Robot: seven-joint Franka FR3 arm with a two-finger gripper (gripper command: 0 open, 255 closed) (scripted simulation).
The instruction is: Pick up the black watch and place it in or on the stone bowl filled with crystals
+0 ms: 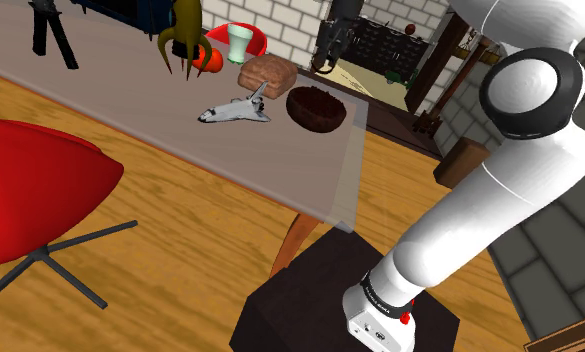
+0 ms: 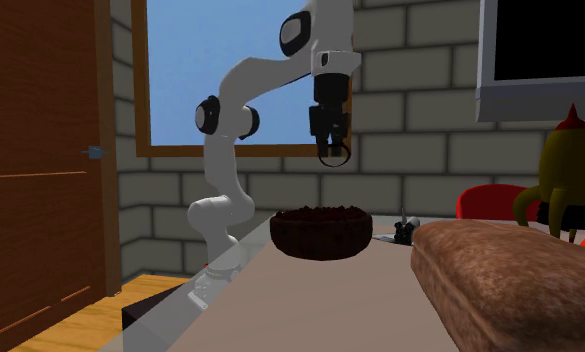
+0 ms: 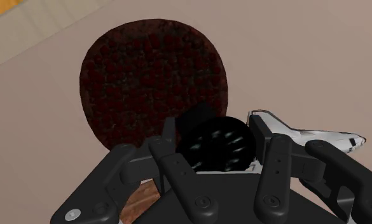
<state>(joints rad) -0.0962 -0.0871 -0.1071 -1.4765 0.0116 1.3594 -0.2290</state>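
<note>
Jaws: the gripper (image 2: 332,150) is closed partway, its fingers (image 3: 262,137) pressed to either side of the black watch (image 3: 217,145).
Watch: in the air, well above the table (image 1: 130,100), clasped across its round case.
Bowl: dark brown with a lumpy dark filling (image 2: 320,232), standing just beside a toy shuttle (image 1: 235,108).
Alignment: the watch seems to hang over the bowl's near rim rather than its middle (the wrist view is too crowded to be sure).
Handling: probably light, with a stiff, smooth case that could slip and a limp strap. Gripping across the case is the sound choice.
Risk: dropped from this height, it may bounce off the crystals.
</note>
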